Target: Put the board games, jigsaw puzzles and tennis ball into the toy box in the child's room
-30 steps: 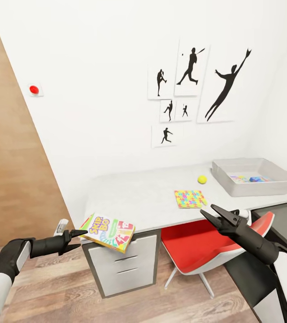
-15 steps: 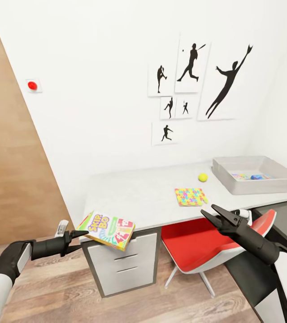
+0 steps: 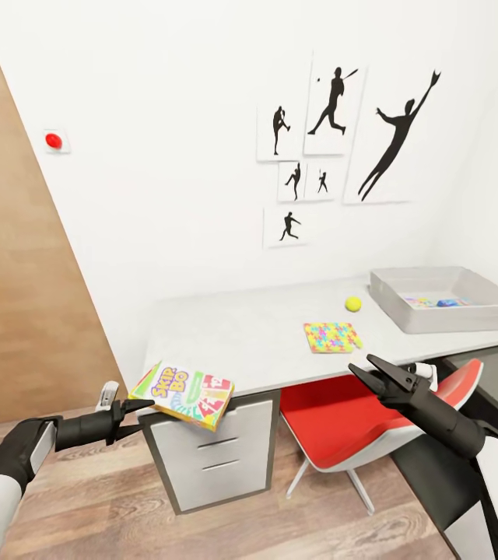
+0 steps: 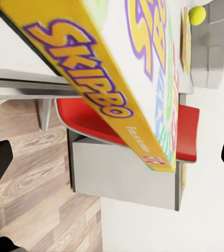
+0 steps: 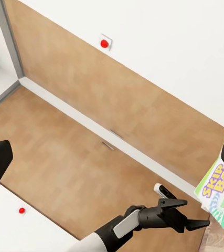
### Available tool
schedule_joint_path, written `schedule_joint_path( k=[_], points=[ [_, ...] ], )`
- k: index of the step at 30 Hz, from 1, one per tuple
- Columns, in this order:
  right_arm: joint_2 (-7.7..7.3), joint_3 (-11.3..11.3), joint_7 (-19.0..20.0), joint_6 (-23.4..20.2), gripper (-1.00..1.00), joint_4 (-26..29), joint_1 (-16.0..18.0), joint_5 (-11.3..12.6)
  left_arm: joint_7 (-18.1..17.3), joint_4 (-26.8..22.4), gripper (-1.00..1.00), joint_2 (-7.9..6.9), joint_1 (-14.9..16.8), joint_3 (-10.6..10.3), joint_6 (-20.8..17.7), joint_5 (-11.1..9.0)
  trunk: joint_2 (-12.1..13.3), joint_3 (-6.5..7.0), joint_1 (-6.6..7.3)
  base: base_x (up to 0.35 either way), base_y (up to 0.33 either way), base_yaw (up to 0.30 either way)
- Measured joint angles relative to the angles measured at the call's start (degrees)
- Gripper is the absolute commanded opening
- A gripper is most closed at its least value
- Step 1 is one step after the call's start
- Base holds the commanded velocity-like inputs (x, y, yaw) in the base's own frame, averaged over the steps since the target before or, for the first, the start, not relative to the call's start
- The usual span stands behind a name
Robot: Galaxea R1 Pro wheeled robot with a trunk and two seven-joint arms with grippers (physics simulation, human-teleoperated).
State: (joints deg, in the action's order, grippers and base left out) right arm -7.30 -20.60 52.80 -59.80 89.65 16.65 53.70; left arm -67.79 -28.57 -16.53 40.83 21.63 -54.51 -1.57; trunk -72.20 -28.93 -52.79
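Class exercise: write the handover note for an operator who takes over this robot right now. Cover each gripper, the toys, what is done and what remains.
Left gripper: open, empty, beside the Skip-Bo board game on the table's near-left corner.
Right gripper: open, empty, above the red chair.
On the table: jigsaw puzzle, tennis ball, toy box at far right with some colourful items inside, too small to identify.
Left: carry the game to the box, then puzzle and ball.

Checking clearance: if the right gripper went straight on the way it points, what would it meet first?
Probably the left gripper beside the Skip-Bo box, then the wood-panelled wall; depth is unclear.
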Motion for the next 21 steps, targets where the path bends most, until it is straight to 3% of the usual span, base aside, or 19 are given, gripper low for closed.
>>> schedule_joint_path(
  k=[11, 21],
  points=[
    [0.0, 0.0, 0.0, 0.0, 1.0, 0.0, 0.0, 0.0, -0.39, 0.0, 1.0, 0.1, -0.04, -0.16, 0.11, 0.11, -4.41, -1.98, -2.42, 0.0, 0.0, 0.0],
    [0.0, 0.0, 0.0, -0.01, 1.0, 0.0, 0.0, 0.02, -0.36, -0.04, 1.0, 0.24, -0.08, -0.24, 1.01, 0.28, -4.43, -1.98, -2.42, 0.0, 0.0, 0.0]
  ],
)
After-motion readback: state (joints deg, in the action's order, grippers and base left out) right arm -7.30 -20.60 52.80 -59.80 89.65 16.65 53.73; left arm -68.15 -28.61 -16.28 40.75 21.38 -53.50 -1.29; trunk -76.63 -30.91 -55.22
